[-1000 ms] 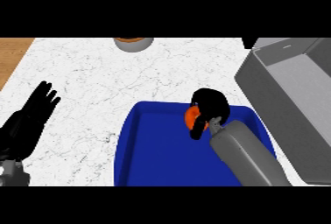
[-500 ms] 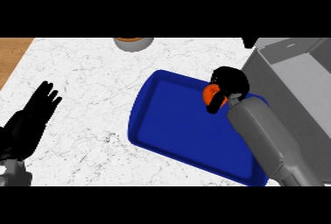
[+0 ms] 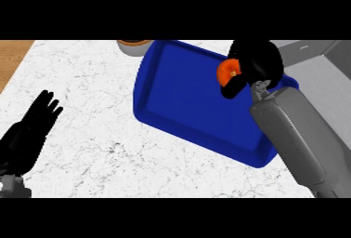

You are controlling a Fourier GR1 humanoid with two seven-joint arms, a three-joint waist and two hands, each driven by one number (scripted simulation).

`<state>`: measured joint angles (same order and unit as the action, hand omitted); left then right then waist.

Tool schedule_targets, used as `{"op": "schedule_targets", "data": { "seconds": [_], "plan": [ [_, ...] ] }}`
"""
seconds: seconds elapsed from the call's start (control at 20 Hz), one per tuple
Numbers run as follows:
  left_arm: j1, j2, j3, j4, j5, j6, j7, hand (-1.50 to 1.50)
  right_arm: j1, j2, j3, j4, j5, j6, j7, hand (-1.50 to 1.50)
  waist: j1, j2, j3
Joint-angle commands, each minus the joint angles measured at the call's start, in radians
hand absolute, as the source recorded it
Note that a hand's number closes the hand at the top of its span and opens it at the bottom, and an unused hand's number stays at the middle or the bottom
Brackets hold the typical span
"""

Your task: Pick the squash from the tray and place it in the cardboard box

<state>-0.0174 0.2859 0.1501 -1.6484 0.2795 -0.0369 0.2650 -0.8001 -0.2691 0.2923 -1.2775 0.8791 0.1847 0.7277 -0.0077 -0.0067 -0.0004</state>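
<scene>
The right hand [image 3: 255, 62], fingers curled around the orange squash [image 3: 228, 70], held it at upper right in the blue tray [image 3: 185, 102]. Squash grasped but not yet clear of the tray; placement in the grey box [image 3: 322, 69] remained. The left hand [image 3: 31, 130] rested at lower left, fingers straight.

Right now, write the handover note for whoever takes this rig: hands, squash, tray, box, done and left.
Right hand: shut on the squash, orange showing between the fingers, held at the blue tray's far right corner.
Left hand: open, resting at the view's left edge above the white counter, holding nothing.
Box: the grey container at the right edge, just past the right hand; it looks grey here, not cardboard.
Bowl: at the counter's far edge, not part of the job.
Done: squash grasped.
Left: lift it clear of the tray, carry it right, over the container's opening, then release it inside.
</scene>
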Motion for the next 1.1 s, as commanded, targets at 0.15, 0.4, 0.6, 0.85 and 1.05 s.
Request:
{"op": "schedule_targets", "data": {
  "seconds": [0.15, 0.4, 0.6, 0.85, 1.05],
  "plan": [
    [-0.011, 0.014, 0.009, 0.005, -0.007, -0.017, 0.002, 0.00, -0.080, -0.047, -0.068, -0.212, 0.083, 0.072, 0.207, 1.50, -0.001, 0.001, 0.000],
    [-0.020, -0.009, -0.002, -0.038, -0.011, 0.018, 0.056, 0.00, -0.088, -0.137, -0.162, -0.271, 0.104, 0.127, 0.240, 1.50, 0.001, 0.002, 0.000],
    [0.065, -0.002, 0.031, 0.017, 0.018, -0.079, -0.059, 0.00, -0.103, -0.184, -0.239, -0.256, 0.107, 0.149, 0.221, 1.50, 0.011, 0.005, 0.000],
    [0.018, -0.002, 0.028, 0.002, -0.004, -0.058, -0.028, 0.00, -0.042, -0.249, -0.292, -0.115, 0.117, 0.069, 0.057, 1.50, 0.015, 0.009, 0.000],
    [-0.045, -0.018, 0.012, -0.016, -0.030, -0.007, 0.039, 0.00, 0.000, -0.254, -0.325, -0.039, 0.127, -0.034, -0.048, 1.50, 0.014, 0.011, 0.001]
  ]
}}
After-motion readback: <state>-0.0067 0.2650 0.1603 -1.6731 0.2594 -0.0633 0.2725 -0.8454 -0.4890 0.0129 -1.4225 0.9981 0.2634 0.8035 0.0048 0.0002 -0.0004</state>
